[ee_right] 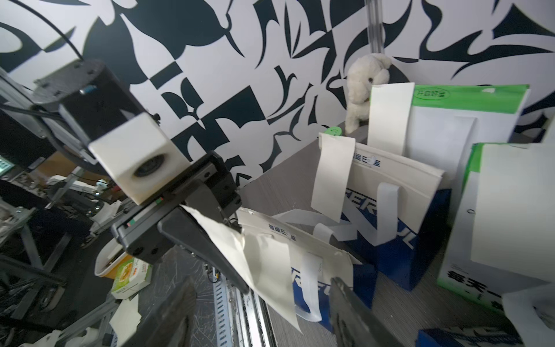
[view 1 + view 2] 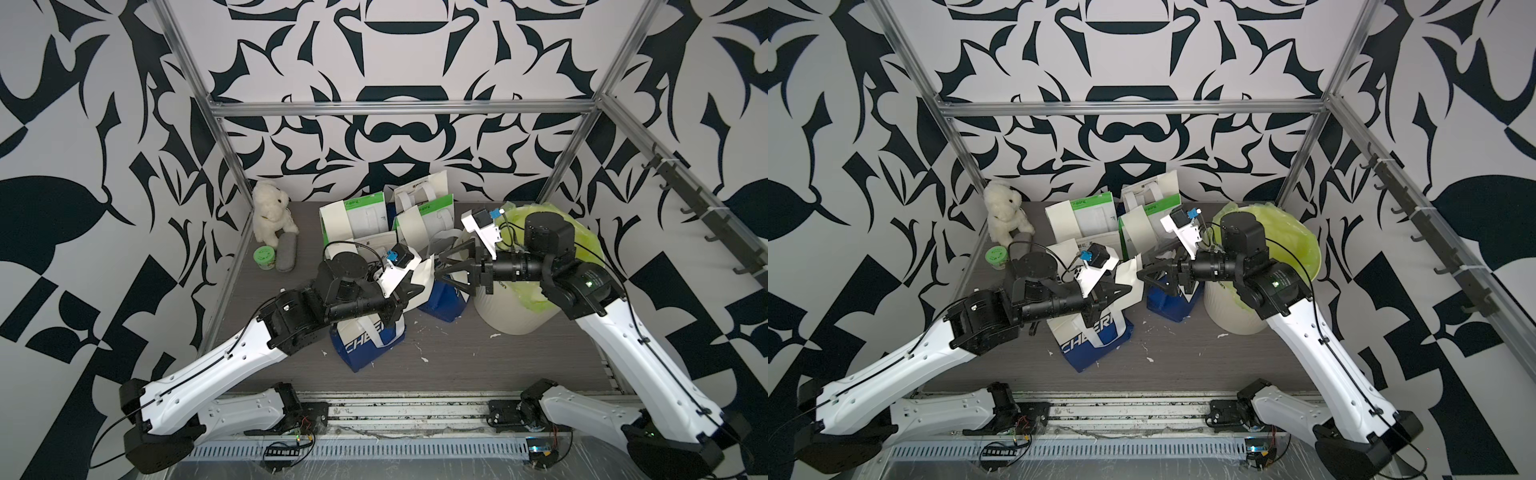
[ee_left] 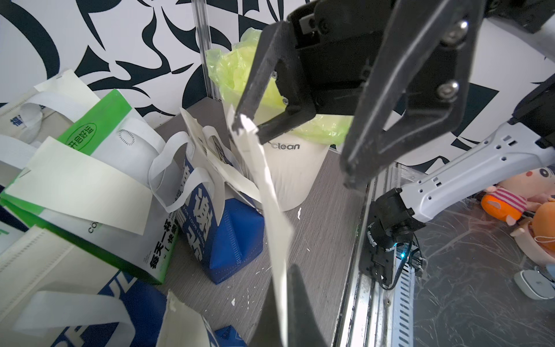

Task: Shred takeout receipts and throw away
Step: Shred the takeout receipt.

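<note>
1. Left gripper (image 2: 415, 289): jaws pressed together on one takeout receipt (image 3: 276, 210), a cream slip with a ragged upper end. The slip was held in the air above the tabletop (image 2: 457, 365), between the bags and the bin.
2. Right gripper (image 2: 437, 270): jaws spread wide, gripping nothing. In the left wrist view one fingertip (image 3: 252, 93) sat at the slip's torn end; whether it touched could not be told.
3. Bin (image 2: 507, 316), one: white and round, with a yellow-green liner (image 2: 1293, 245) draped over the rim. It stood beside the right gripper. Its contents could not be told, as the right arm covered most of the mouth.
4. Blue-and-white bags, at least three counted, all handled and upright:
   - one under the left gripper (image 2: 365, 345);
   - one against the bin (image 2: 442, 301);
   - one behind them (image 1: 399, 240).
   Their insides were not visible.
5. Green-and-white bags, two: (image 2: 370, 224) and (image 2: 440, 214), both standing toward the back. Their insides were not visible.
6. Further receipts, three counted in the right wrist view, each hanging on the outside of a bag's face:
   - one on the far green bag (image 1: 387, 117);
   - one on a blue bag (image 1: 330, 177);
   - one on the near green bag (image 1: 516, 204).
7. White scraps (image 2: 494, 335): several, loose on the tabletop.
8. Far left corner: one white plush toy (image 2: 272, 216), one green-lidded tub (image 2: 264, 257) and one grey oblong item (image 2: 287, 257).
</note>
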